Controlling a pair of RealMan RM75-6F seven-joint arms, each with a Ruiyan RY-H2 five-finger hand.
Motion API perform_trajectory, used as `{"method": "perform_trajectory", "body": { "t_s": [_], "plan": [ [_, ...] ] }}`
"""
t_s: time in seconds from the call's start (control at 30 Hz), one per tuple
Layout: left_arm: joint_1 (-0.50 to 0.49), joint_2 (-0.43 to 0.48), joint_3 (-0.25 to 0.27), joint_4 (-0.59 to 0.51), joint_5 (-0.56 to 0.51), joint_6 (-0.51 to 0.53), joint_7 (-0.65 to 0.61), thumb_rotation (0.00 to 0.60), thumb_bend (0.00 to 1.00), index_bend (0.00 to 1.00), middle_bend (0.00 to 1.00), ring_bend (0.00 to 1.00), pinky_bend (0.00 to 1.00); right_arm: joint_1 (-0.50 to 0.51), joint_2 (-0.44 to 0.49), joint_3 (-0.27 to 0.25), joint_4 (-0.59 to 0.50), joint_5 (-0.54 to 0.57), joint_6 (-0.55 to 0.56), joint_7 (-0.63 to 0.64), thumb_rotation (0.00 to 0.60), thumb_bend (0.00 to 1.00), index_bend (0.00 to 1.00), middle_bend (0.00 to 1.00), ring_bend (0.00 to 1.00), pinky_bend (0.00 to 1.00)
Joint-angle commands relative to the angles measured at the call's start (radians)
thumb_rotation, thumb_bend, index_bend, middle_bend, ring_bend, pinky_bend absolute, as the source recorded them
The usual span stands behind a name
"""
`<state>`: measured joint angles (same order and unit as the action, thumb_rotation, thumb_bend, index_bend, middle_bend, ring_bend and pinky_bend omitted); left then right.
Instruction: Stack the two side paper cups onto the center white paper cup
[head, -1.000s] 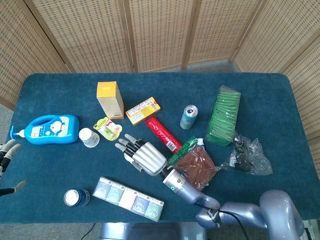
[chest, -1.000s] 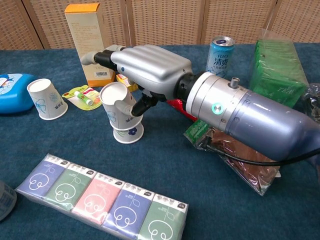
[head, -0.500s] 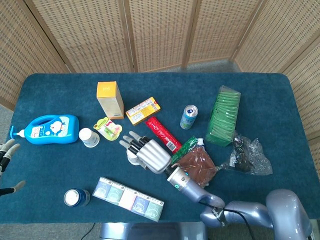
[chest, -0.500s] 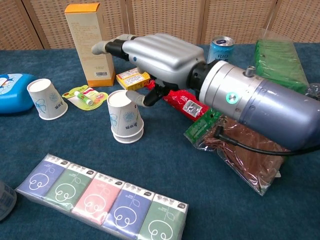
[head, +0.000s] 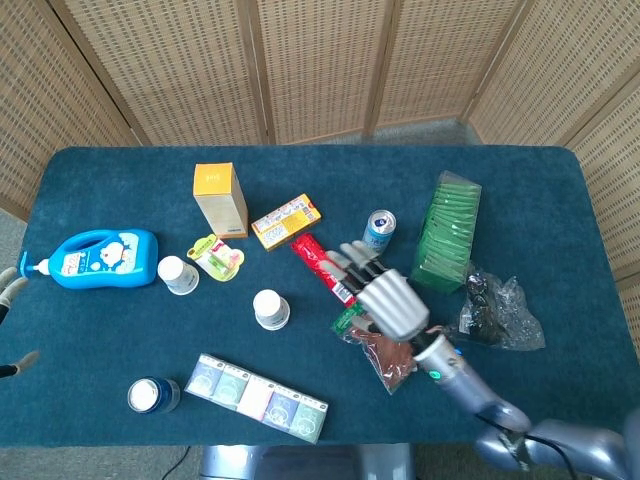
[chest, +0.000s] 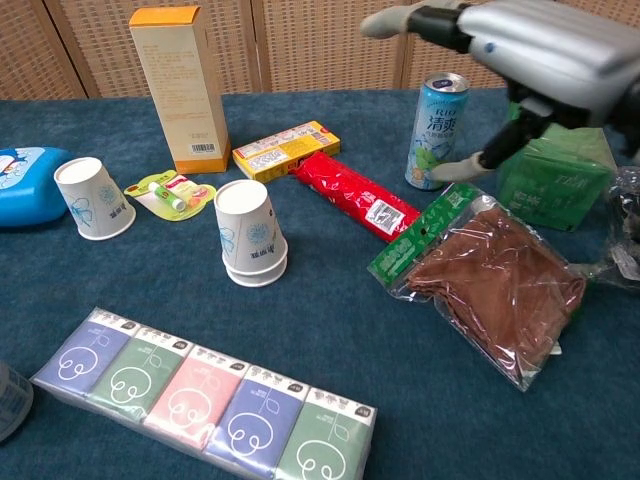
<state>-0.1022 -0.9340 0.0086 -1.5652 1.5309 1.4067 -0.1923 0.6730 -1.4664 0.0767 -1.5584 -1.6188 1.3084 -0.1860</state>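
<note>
— Anything readable?
— "RIO" and Chinese characters "清爽" on the blue drink can. Barcode on the tall orange-topped box, digits too small. Yellow box print illegible.

A blue-covered table carries 2 stacked paper cups near its middle and 1 single paper cup to their left. Around them lie a tissue pack, an orange box, a drink can, a red packet, a bagged brown cloth, green packets and a blue bottle.
</note>
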Motion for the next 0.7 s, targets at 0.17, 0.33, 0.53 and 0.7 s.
{"method": "perform_trajectory", "body": {
  "t_s": [0.17, 0.33, 0.53, 0.7],
  "plan": [
    [-0.028, -0.003, -0.006, 0.015, -0.019, -0.052, 0.021, 0.600, 0.23, 0.00, 0.00, 0.00, 0.00, -0.103, 0.111, -0.048, 0.045, -0.022, 0.091, 0.143, 0.600, 0.06, 0.00, 0.00, 0.00, 0.13],
    [-0.040, -0.009, -0.011, 0.004, -0.027, -0.066, 0.050, 0.600, 0.23, 0.00, 0.00, 0.00, 0.00, -0.142, 0.121, -0.061, 0.132, -0.026, 0.120, 0.240, 0.599, 0.07, 0.00, 0.00, 0.00, 0.13],
    [-0.070, -0.015, -0.019, -0.034, -0.036, -0.104, 0.121, 0.600, 0.23, 0.00, 0.00, 0.00, 0.00, -0.200, 0.106, -0.068, 0.260, -0.014, 0.166, 0.346, 0.600, 0.07, 0.00, 0.00, 0.00, 0.13],
    [-0.109, -0.018, -0.032, -0.085, -0.062, -0.159, 0.198, 0.600, 0.23, 0.00, 0.00, 0.00, 0.00, -0.258, 0.108, -0.060, 0.341, 0.027, 0.198, 0.390, 0.600, 0.07, 0.00, 0.00, 0.00, 0.13]
  ]
}}
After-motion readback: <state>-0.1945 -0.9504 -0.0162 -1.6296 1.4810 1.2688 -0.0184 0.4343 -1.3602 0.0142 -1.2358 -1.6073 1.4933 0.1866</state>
